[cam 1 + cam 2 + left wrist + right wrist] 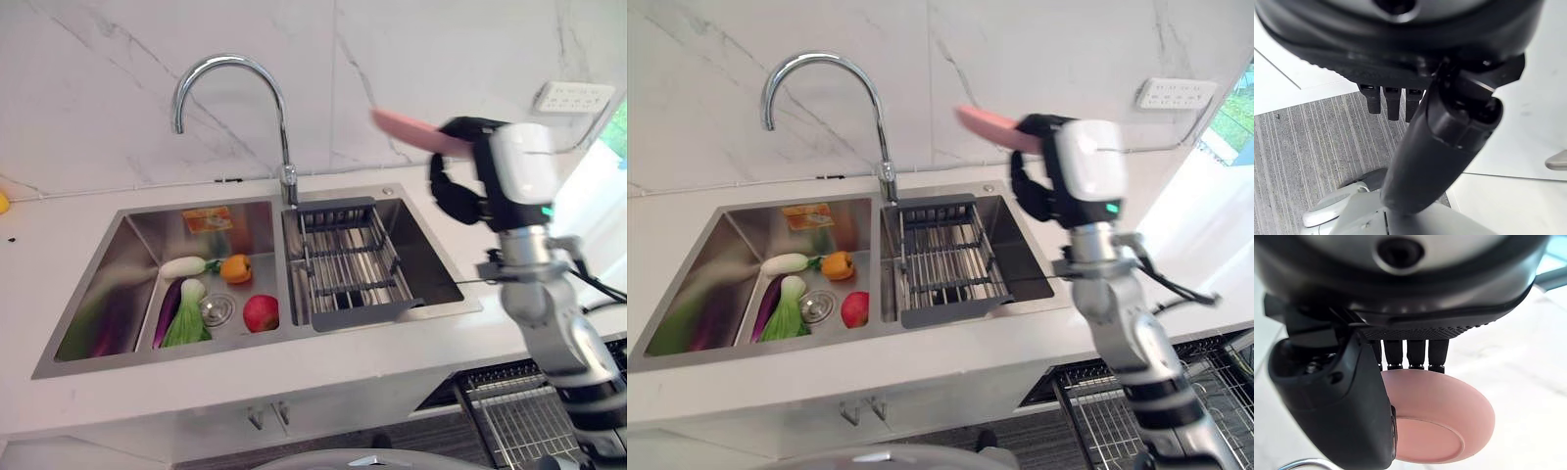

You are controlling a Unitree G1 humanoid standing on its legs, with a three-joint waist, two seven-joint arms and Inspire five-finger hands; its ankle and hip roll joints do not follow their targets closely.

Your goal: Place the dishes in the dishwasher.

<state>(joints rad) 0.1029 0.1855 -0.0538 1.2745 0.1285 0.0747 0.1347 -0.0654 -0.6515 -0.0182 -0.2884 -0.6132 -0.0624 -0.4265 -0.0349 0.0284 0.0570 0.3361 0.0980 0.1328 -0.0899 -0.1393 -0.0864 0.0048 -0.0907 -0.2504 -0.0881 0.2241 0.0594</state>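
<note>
Holding the pink plate [1437, 423] high above the right-hand basin of the sink [108, 294], the right hand [465, 181] has its fingers [1418, 352] over one face and the thumb pressed on the other, so the plate is pinched near its rim and juts out toward the wall. The step in hand looks like the carry to the dishwasher rack [519, 416], which shows pulled out low at the robot's right, well below the counter. To do it well, the pinch should stay firm, since only an edge of the plate is held and a smooth plate could slip as the wrist turns. A swing outward, away from the tap [230, 83] and the drying rack [348, 264] in the basin, seems safest before lowering. The plate would best go in edge-down between the wires. The left hand [1396, 100] hangs in front of the cabinet, its fingers relaxed and holding nothing.
</note>
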